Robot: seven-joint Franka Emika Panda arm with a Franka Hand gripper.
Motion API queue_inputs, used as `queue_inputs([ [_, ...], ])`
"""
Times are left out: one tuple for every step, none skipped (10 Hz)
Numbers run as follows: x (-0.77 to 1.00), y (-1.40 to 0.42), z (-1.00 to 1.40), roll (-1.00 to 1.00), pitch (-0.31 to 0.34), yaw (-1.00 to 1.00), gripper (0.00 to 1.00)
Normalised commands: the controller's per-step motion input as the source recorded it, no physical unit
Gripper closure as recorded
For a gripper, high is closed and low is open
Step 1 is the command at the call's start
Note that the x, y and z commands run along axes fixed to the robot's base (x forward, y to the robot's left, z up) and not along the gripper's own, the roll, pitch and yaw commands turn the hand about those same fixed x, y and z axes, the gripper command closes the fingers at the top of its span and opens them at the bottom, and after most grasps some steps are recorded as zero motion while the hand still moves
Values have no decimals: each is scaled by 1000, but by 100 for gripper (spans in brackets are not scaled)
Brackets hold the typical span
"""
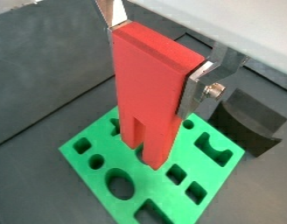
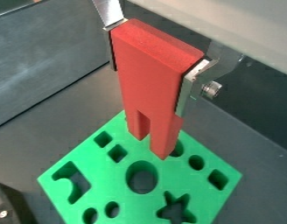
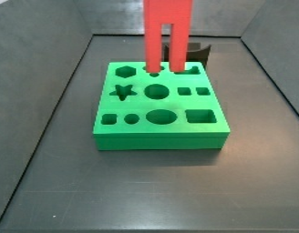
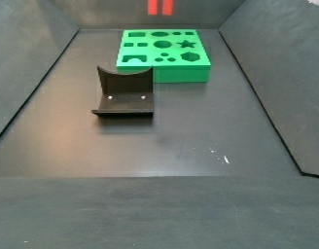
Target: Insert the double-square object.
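Hand (image 1: 157,54) clamped on double-square object (image 1: 149,96), upright over green board (image 1: 134,171).
Legs point down, tips in the air well above the board; fixture (image 4: 124,93) stands apart on dark surface (image 4: 189,136).

Gripper (image 1: 157,54) holds double-square object (image 1: 152,87) upright above board (image 3: 159,114); fixture (image 4: 124,92) beside board

Fixture (image 4: 124,94) before green board (image 4: 166,53) (apart)

We see the double-square object (image 1: 150,83), bright red, upright, clamped in the gripper (image 1: 157,52), its two legs well above the green board (image 3: 160,114).
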Motion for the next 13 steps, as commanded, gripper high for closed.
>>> queue_inputs([
  [1000,0,-214,417,154,37,100],
  [1000,0,-220,279,140,6,100],
  [1000,0,-257,124,69,0,100],
  [1000,0,-269,79,37,0,100],
  [1000,9,-300,57,29,0,100],
  [1000,17,-297,46,20,0,100],
  [1000,11,-306,37,14,0,100],
  [1000,23,-326,29,19,0,100],
  [1000,140,-309,24,34,0,100],
  [1000,206,-283,33,54,29,100],
  [1000,243,-234,37,76,43,100],
  [1000,254,-197,20,83,40,100],
  [1000,223,-180,24,91,37,100],
])
